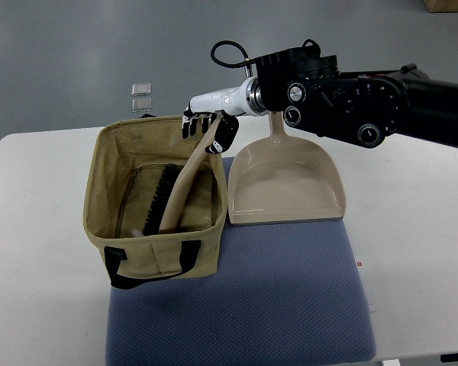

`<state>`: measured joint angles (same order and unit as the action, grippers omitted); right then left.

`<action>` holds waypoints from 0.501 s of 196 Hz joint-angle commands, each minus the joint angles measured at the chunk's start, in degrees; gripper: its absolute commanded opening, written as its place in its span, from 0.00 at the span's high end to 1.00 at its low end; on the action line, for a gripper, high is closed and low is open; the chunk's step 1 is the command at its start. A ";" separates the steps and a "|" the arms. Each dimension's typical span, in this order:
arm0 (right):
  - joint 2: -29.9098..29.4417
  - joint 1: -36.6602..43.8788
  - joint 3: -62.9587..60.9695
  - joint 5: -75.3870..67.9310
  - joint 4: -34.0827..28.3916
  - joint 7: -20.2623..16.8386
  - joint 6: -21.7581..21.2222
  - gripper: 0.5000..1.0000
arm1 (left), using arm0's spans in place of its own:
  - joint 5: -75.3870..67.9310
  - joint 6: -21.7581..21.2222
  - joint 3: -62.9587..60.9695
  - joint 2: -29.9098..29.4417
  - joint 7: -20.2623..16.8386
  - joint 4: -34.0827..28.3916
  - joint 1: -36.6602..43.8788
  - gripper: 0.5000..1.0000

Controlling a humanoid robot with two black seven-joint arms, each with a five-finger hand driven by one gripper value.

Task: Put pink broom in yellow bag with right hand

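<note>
The pink broom stands inside the yellow bag. Its dark bristles rest on the bag's floor and its pale handle leans up over the right rim. My right hand hovers over the bag's back right corner. Its fingers and thumb close around the top end of the handle. The right arm comes in from the right edge, above the table. The left arm is out of view.
A pale pink dustpan lies right of the bag, on a blue cushion that covers the front middle of the white table. Two small clear boxes sit beyond the table's far edge.
</note>
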<state>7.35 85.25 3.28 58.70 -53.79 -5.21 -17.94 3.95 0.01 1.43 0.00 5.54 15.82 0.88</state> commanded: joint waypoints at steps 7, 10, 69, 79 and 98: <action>0.38 0.09 -0.12 -0.08 0.00 0.02 -0.17 0.15 | 0.00 -0.01 -0.02 0.00 0.00 0.00 0.00 0.00; 0.47 0.09 -0.12 -0.08 0.00 0.02 -0.17 0.15 | 0.00 -0.01 -0.02 0.00 0.00 0.00 0.00 0.00; 6.45 3.43 -7.59 -1.22 0.00 0.20 -0.70 0.15 | 0.09 -0.09 -0.02 0.00 0.00 -0.09 0.00 0.00; 8.02 3.16 -11.10 -1.40 0.09 0.20 -0.43 0.15 | 0.00 -0.09 -0.02 0.00 0.00 0.00 0.00 0.00; 11.19 1.41 -18.83 -3.85 0.09 0.28 -0.17 0.15 | 0.00 -0.09 0.07 0.00 0.00 0.00 0.00 0.00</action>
<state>15.24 88.44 -7.62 57.12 -53.76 -4.99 -18.43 4.03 -0.09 1.41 0.00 5.54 15.77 0.89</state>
